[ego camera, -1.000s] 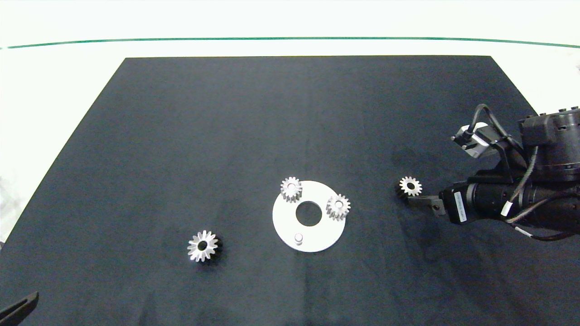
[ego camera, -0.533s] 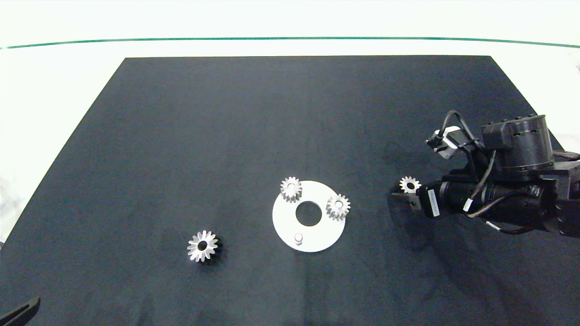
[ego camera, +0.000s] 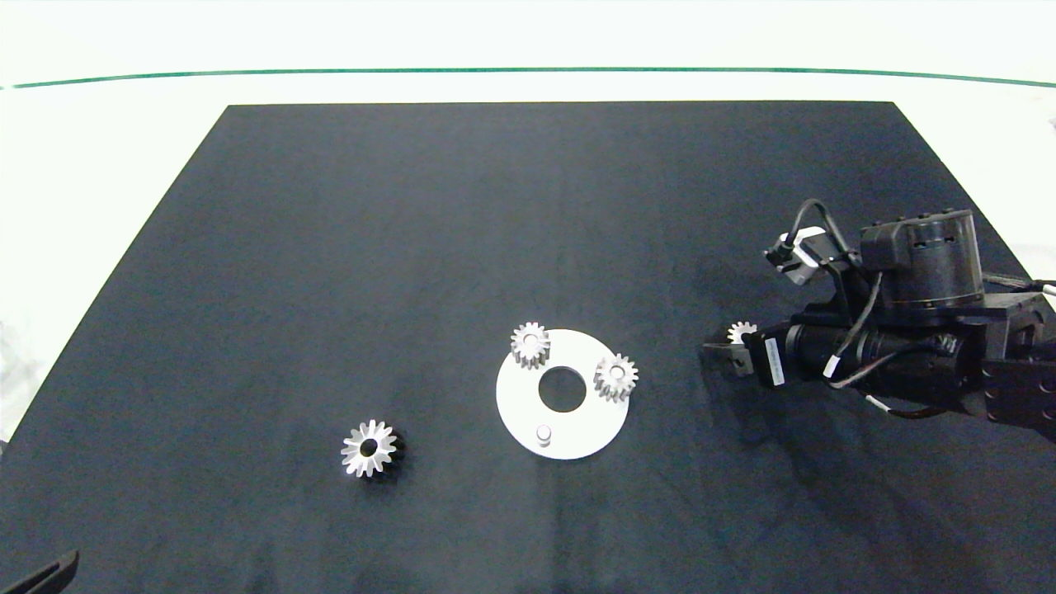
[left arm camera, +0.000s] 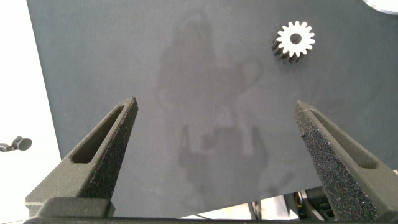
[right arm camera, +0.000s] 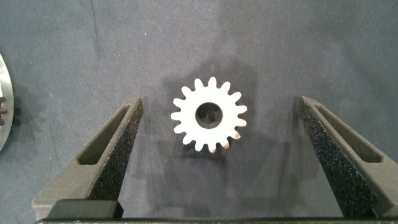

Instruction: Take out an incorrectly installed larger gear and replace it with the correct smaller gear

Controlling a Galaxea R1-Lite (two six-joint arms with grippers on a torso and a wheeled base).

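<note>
Between the spread foam-padded fingers of the right gripper (right arm camera: 217,115) lies the smaller gear (right arm camera: 209,114), flat on the black mat (ego camera: 528,206), centred in the gap and touching neither pad. It is bright metal with short blunt teeth and a round bore. The jaws need only close inward. The left gripper (left arm camera: 217,124), also spread and empty, is parked well away from the larger gear (ego camera: 369,448).

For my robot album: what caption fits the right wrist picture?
Open right gripper straddles a smaller gear lying on the black mat.
</note>
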